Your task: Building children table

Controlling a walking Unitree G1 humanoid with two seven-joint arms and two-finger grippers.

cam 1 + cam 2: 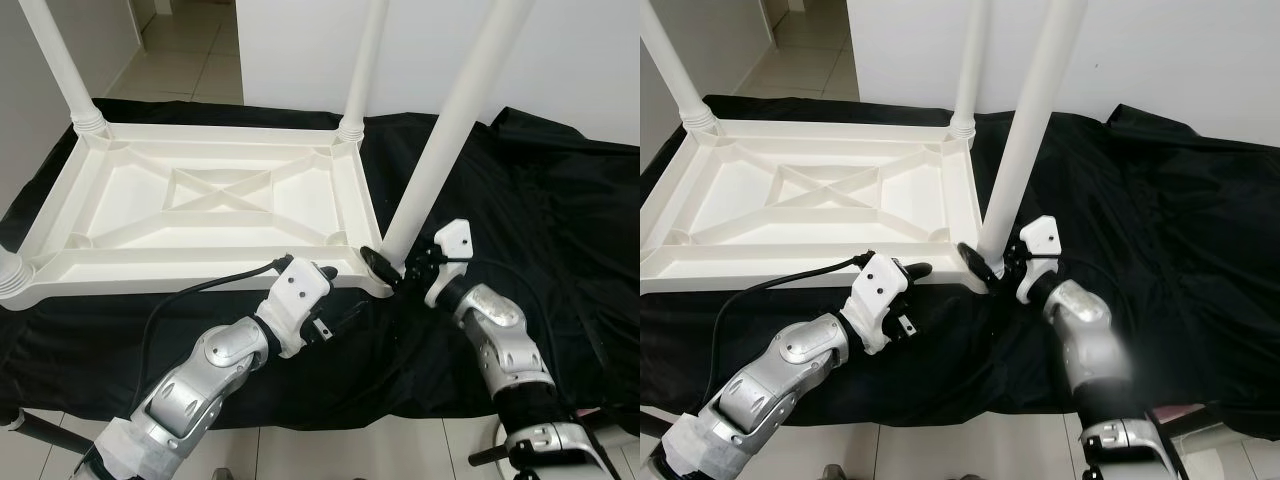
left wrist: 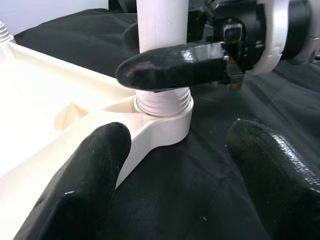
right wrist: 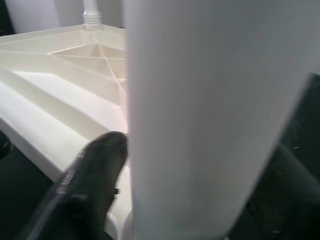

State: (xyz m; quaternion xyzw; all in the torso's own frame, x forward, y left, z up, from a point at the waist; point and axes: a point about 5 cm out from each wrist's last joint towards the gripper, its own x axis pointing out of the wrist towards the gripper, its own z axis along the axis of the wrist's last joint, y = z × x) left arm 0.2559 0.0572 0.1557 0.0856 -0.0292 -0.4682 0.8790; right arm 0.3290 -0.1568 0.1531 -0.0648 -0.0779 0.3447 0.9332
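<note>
The left gripper [image 1: 345,318] hovers with fingers spread beside the tabletop [image 1: 200,200] corner. The right gripper [image 1: 395,268] clamps the near leg [image 1: 440,140], standing in the corner socket, over black cloth [image 1: 540,200].

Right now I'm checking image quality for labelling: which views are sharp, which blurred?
Left eye view: sharp, evenly lit. Right eye view: right gripper arm smeared. Right wrist view: table leg soft, too close. Left wrist view: left gripper fingers blurred, leg socket clear.
</note>
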